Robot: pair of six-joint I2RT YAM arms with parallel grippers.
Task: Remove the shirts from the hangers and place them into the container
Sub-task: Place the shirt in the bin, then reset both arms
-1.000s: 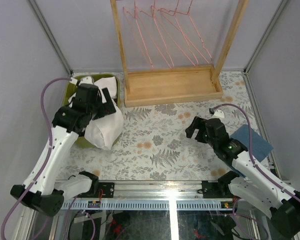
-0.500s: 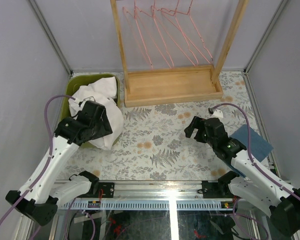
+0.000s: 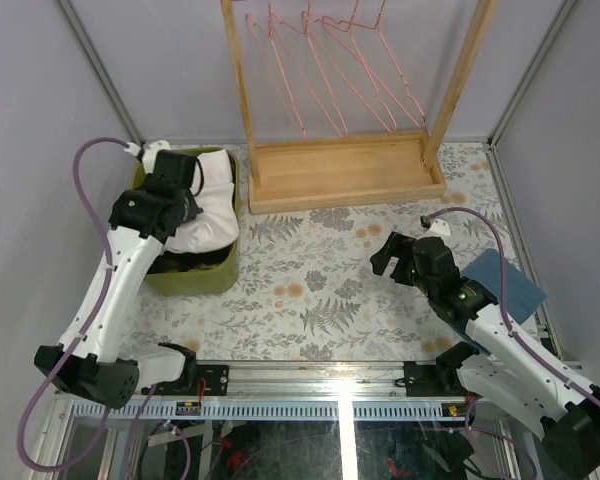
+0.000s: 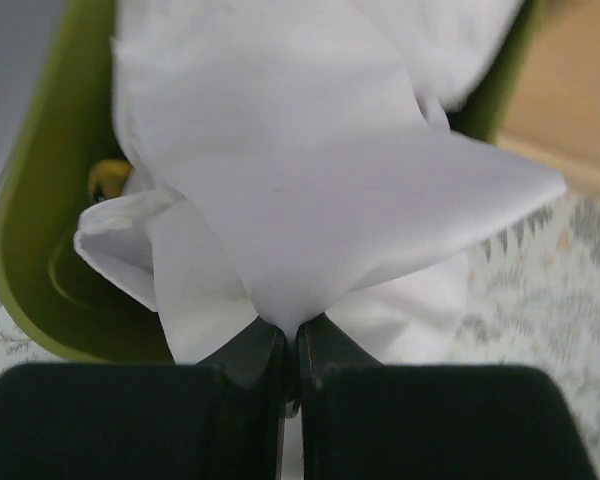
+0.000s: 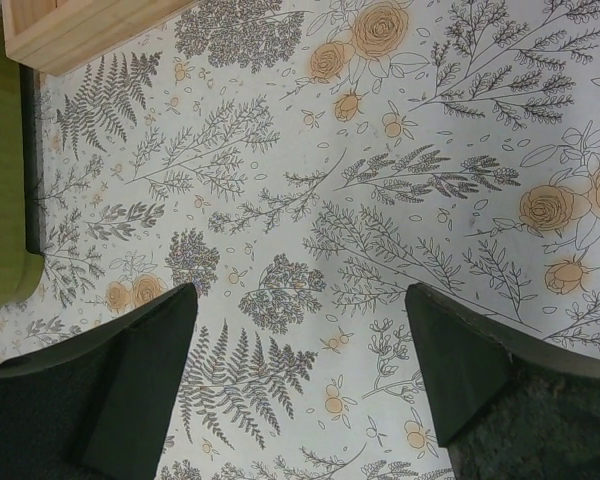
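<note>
A white shirt [image 3: 208, 212] lies bunched in the olive-green container [image 3: 195, 277] at the left of the table, with dark cloth under it. My left gripper [image 3: 177, 190] hangs over the tub, shut on a fold of that shirt [image 4: 310, 180]; its jaws [image 4: 290, 335] pinch the cloth at the tip. The tub's wall [image 4: 35, 210] shows to the left, with a bit of yellow cloth [image 4: 105, 180] inside. Several bare pink hangers [image 3: 330, 75] hang on the rack. My right gripper [image 3: 395, 256] stands open over the flowered table with nothing between its fingers [image 5: 300, 305].
The wooden rack frame [image 3: 460, 75] and its base tray [image 3: 340, 172] stand at the back centre. A folded blue cloth [image 3: 502, 285] lies at the right, partly under my right arm. The tub's corner [image 5: 0, 200] and the tray's edge [image 5: 80, 25] show in the right wrist view.
My left gripper has closed on the white shirt and carried it back over the tub; the cloth that draped over the tub's right wall onto the table now lies inside. The right arm has stayed put.
</note>
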